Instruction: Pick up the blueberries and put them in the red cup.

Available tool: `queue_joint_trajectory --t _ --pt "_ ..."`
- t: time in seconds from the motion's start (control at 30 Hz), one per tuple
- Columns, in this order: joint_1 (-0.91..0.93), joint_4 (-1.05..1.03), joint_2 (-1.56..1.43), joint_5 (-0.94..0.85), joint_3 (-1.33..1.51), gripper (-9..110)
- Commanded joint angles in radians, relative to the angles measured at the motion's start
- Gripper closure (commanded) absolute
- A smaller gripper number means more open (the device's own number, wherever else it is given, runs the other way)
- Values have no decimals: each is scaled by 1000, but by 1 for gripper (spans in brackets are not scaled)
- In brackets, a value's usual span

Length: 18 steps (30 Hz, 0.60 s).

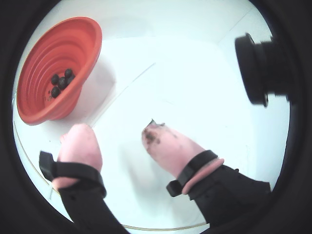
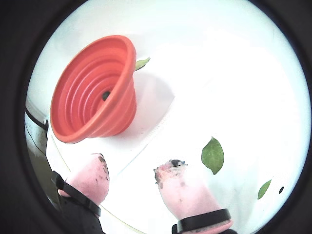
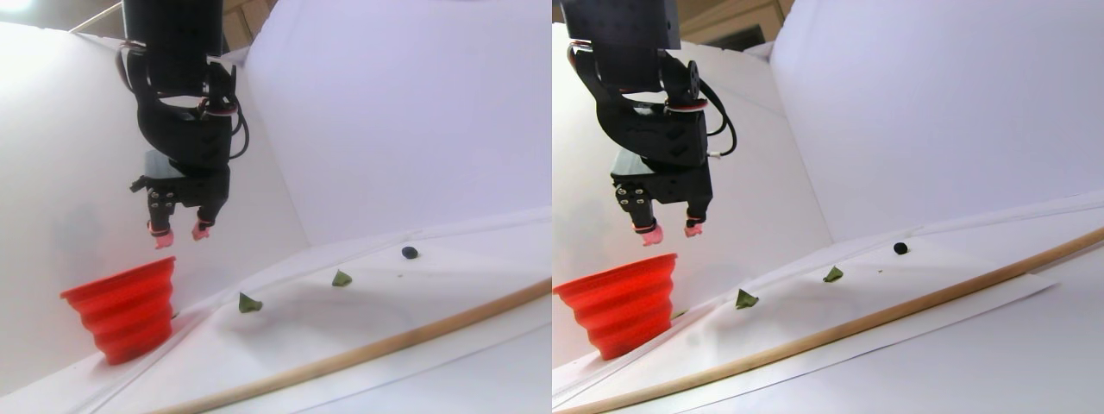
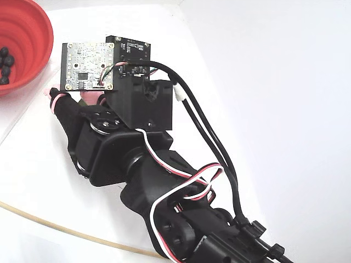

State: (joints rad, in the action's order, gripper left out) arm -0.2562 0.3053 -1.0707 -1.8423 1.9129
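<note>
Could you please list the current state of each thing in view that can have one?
gripper: open, empty, raised beside the red cup.
red cup: upright on the table, holding several blueberries.
blueberries: resting together at the cup's bottom.
loose blueberry: lying alone on the table, away from the cup.
green leaves: lying flat on the table, outside the cup.
fingertips: pink pads, smudged dark.
</note>
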Motion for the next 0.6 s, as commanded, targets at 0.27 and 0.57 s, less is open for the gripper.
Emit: queue_joint_trajectory --t 0.27,0.57 --pt "72 25 -173 -52 52 84" --pt "127 15 -192 -71 84 84"
